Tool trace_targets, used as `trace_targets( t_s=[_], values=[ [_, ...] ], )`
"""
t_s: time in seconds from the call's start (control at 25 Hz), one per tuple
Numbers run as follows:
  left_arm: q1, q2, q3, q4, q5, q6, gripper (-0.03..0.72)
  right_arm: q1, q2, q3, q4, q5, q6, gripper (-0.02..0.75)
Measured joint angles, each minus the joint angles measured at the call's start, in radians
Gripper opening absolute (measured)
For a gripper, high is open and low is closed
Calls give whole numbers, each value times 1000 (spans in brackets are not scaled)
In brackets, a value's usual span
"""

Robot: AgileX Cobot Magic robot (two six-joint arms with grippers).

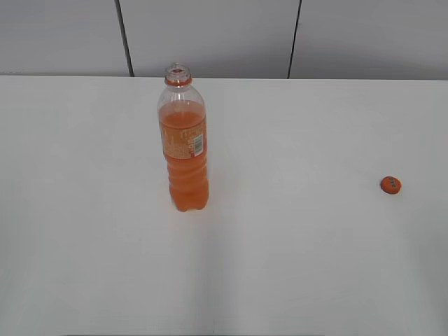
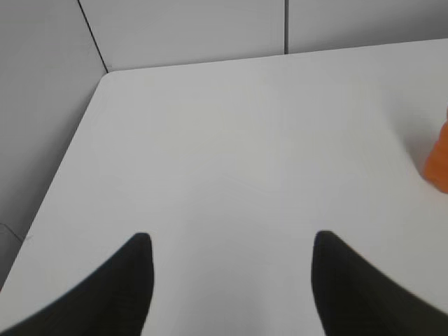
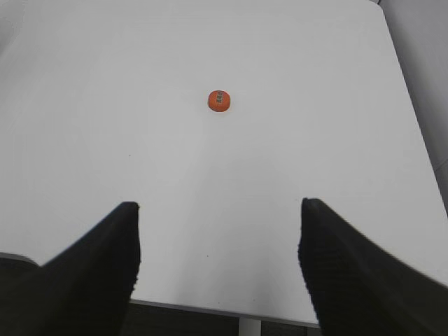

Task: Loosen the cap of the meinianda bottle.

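Observation:
The meinianda bottle (image 1: pixel 185 147) stands upright on the white table, left of the middle, with its neck open and no cap on it. An orange edge of it shows at the right of the left wrist view (image 2: pixel 439 161). The orange cap (image 1: pixel 390 185) lies flat on the table far to the right, apart from the bottle; it also shows in the right wrist view (image 3: pixel 220 101). My left gripper (image 2: pixel 231 241) is open and empty over bare table. My right gripper (image 3: pixel 218 210) is open and empty near the table's front edge, well short of the cap. Neither gripper shows in the exterior view.
The white table (image 1: pixel 294 245) ends at a grey panelled wall (image 1: pixel 210 35) behind. Its far left corner (image 2: pixel 105 73) shows in the left wrist view, and its front edge (image 3: pixel 210 308) and right edge show in the right wrist view.

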Motion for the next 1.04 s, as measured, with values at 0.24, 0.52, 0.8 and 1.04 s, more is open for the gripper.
trace_targets(
  t_s=[0.24,0.52,0.8,1.04],
  values=[
    [0,-2,0,2,0,1,438,0,-1,1,-1,-2,2,531],
    [0,-2,0,2,0,1,437,0,-1,1,-1,-3,5,522],
    [0,-2,0,2,0,1,436,0,-1,1,-1,-3,5,522],
    [0,-2,0,2,0,1,436,0,-1,1,-1,-3,5,522]
  ],
)
